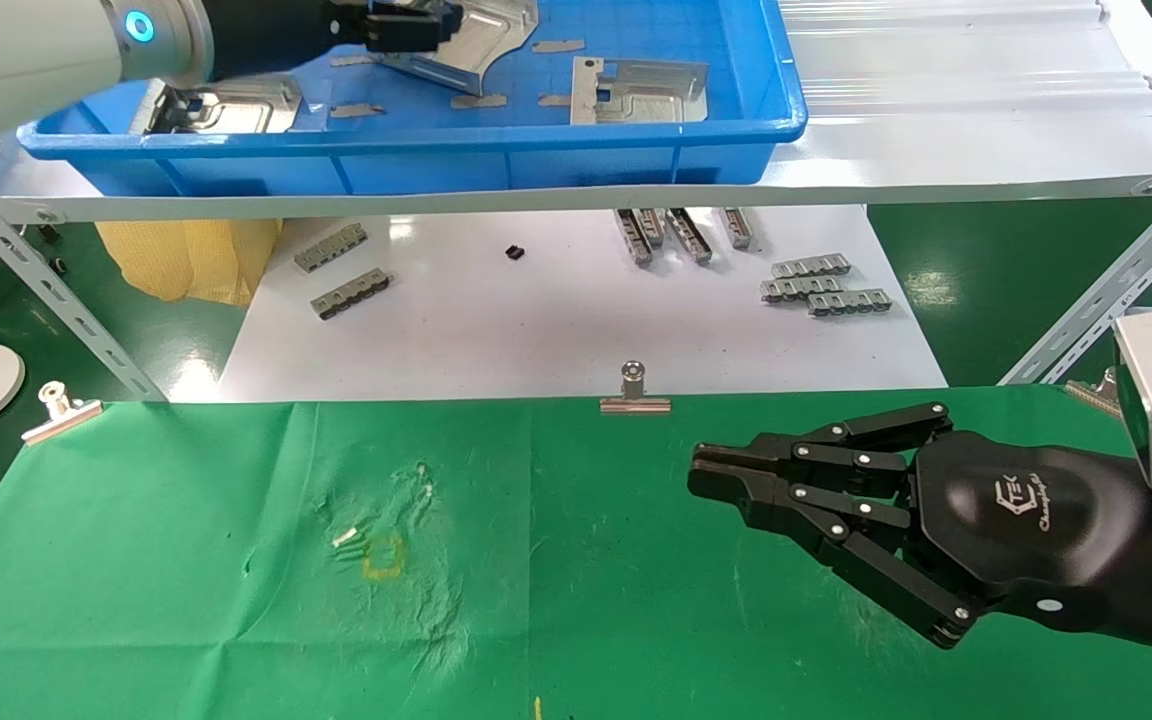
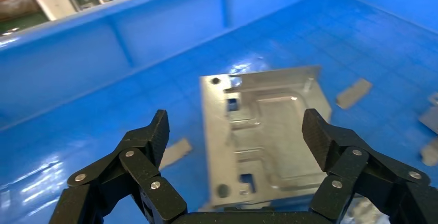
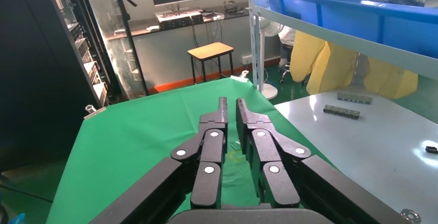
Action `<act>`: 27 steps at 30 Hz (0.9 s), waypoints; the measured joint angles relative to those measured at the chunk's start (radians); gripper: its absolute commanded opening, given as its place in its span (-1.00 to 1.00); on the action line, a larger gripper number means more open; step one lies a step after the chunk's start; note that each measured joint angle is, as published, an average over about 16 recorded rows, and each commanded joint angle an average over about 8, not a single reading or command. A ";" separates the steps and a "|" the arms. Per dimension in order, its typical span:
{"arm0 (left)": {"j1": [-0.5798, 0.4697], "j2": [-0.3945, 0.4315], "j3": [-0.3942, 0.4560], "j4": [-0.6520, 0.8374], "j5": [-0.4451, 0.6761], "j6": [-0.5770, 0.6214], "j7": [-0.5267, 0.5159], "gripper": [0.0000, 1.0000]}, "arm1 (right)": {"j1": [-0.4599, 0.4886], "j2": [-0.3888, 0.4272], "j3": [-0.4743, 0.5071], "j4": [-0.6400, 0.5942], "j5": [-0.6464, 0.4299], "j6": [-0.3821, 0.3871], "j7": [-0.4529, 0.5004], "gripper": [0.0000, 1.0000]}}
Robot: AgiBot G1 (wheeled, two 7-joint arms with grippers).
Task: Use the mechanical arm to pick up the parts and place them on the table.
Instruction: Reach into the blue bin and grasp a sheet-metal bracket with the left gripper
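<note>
Three embossed silvery plates (image 1: 639, 92), ridged blue tray (image 1: 536, 140)

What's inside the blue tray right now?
The blue tray holds silvery plates and small grey strips. The left gripper hangs open over one plate. The left arm covers the tray's far left corner, so anything there is hidden.

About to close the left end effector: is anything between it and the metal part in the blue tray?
Only a small grey strip. In the left wrist view, the left end effector is open, its fingers straddling the part, which lies flat on the blue tray floor. Small grey strips lie off to the sides, one showing inside the gap.
</note>
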 measured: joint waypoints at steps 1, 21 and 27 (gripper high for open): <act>-0.001 0.002 0.003 0.003 0.004 -0.003 -0.005 -1.00 | 0.000 0.000 0.000 0.000 0.000 0.000 0.000 1.00; 0.000 0.010 0.027 -0.006 0.039 -0.023 -0.072 -1.00 | 0.000 0.000 0.000 0.000 0.000 0.000 0.000 1.00; 0.001 0.011 0.032 -0.011 0.045 -0.029 -0.082 -1.00 | 0.000 0.000 0.000 0.000 0.000 0.000 0.000 1.00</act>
